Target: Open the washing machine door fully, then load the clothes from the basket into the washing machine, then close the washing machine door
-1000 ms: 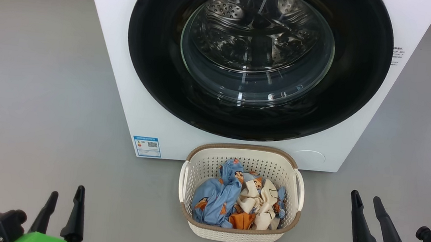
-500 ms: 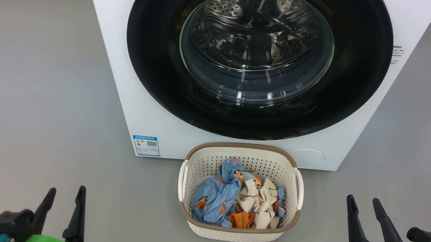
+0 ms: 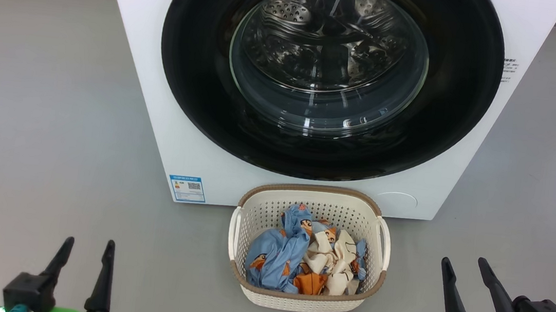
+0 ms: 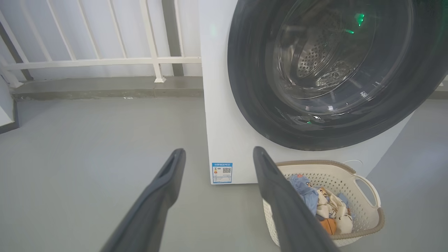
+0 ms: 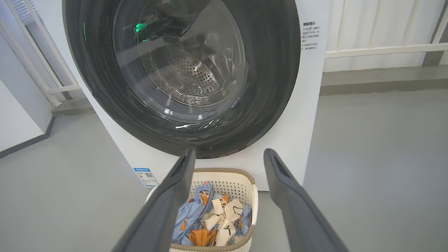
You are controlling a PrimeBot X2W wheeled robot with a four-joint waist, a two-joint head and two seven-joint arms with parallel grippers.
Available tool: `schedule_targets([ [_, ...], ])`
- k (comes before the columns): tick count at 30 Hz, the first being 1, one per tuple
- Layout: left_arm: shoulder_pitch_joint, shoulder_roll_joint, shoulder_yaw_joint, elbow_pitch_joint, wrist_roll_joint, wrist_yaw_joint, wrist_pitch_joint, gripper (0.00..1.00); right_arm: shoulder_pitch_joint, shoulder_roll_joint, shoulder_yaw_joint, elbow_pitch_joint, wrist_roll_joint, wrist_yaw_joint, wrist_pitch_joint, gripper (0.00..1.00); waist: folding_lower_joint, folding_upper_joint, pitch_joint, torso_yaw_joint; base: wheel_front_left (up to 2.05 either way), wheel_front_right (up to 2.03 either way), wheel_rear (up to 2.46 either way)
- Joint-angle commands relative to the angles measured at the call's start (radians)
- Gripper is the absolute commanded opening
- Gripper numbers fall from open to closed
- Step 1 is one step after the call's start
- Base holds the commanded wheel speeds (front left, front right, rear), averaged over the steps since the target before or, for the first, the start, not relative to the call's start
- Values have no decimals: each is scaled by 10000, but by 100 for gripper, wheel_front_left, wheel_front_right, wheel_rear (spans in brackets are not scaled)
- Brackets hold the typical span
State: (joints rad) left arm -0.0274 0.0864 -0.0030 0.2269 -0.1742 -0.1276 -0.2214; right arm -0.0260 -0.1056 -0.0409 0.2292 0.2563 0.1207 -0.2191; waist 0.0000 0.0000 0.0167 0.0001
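Head view: the washing machine door [image 3: 328, 60] sits closed against the washing machine [image 3: 213, 180], directly behind the basket [image 3: 313, 189] holding the clothes [image 3: 298, 256]. Assessment: the door is rigid and hinged, with a glossy, likely slippery rim. No handle or hinge is discernible, so a finger should hook the rim's outer edge. The left gripper [image 3: 89, 242] and right gripper [image 3: 463, 261] hover low on either side of the basket, well apart from it. Their fingers point toward the machine, jaws spread wide, holding nothing.

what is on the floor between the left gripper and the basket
Nothing: in the head view the stretch of grey floor between the left gripper and the basket is bare. The gripper's jaws stand open, well apart from the basket.
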Motion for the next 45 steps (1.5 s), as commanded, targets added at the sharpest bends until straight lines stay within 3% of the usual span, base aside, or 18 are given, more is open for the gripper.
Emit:
schedule_targets([
  [1,-306,269,335,-217,412,22,-157,100,-402,-207,267,-197,-375,93,-182,100,1,0,8,6,0,0,0],
  [10,-318,291,447,-178,1410,11,-404,100,-418,-224,149,-20,-1220,100,-427,100,1,0,27,37,0,0,0],
  [45,-403,-12,1107,73,1473,238,-404,100,-432,-127,28,-156,-1266,100,-427,100,1,0,40,99,0,0,0],
])
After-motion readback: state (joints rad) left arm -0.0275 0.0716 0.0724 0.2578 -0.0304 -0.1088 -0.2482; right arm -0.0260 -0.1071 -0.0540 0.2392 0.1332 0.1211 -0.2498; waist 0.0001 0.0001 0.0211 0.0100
